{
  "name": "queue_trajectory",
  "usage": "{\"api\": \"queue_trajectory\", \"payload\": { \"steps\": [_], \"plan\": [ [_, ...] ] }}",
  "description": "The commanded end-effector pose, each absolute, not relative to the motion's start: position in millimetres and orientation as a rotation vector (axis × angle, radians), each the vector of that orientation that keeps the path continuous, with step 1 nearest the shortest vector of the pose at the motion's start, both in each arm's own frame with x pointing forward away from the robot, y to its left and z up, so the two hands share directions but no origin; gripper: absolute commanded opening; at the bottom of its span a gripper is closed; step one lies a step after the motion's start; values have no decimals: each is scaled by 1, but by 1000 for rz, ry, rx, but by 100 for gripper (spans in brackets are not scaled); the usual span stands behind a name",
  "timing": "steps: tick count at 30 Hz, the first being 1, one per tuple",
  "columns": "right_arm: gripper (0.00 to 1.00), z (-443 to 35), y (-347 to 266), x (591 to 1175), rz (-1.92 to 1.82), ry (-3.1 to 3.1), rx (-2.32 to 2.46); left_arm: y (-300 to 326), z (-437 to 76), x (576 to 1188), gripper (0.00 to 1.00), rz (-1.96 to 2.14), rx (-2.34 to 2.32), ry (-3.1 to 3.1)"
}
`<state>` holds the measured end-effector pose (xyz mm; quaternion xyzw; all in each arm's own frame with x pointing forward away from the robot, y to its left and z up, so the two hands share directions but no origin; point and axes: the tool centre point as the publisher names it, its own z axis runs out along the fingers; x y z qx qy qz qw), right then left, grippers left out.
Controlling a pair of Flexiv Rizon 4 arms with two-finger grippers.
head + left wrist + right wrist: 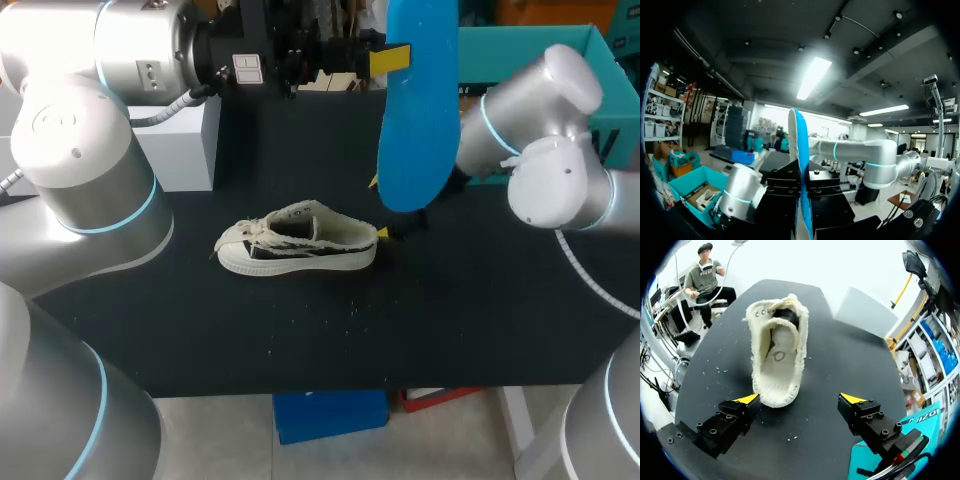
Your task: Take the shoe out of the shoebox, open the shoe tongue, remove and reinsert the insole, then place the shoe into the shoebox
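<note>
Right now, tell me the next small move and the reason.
Probably move the open right gripper to the shoe's opening while the left gripper holds the blue insole up. The insole hangs high above the table, the shoe sits there without it, and the open right gripper is at its heel, moving toward its opening.

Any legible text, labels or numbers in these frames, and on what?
Shoebox: white lettering, cut off at the edge, not readable.
Shoe, inside heel: round stamp, too blurred to read.
Left arm, small label: too small to read.
Insole: no print visible.
</note>
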<state>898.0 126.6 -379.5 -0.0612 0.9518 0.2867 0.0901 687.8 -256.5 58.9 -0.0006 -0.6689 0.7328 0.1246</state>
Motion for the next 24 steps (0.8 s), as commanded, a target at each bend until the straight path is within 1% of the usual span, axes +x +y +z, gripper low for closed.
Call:
{"api": "queue_trajectory", "payload": {
  "steps": [1,10,21,23,24],
  "plan": [
    [100,-370,146,913,297,2924,-263,-258,58,687,0,2139,1,-1950],
    [100,-358,171,927,113,2908,-354,-258,58,687,0,2139,1,-1950],
    [100,-352,193,920,-13,2950,-371,-258,58,687,0,2139,1,-1950],
    [100,-351,197,919,-28,2960,-368,-258,58,687,0,2139,1,-1950],
    [96,-351,199,919,-34,2964,-366,-258,58,687,0,2139,1,-1950]
  ]
}}
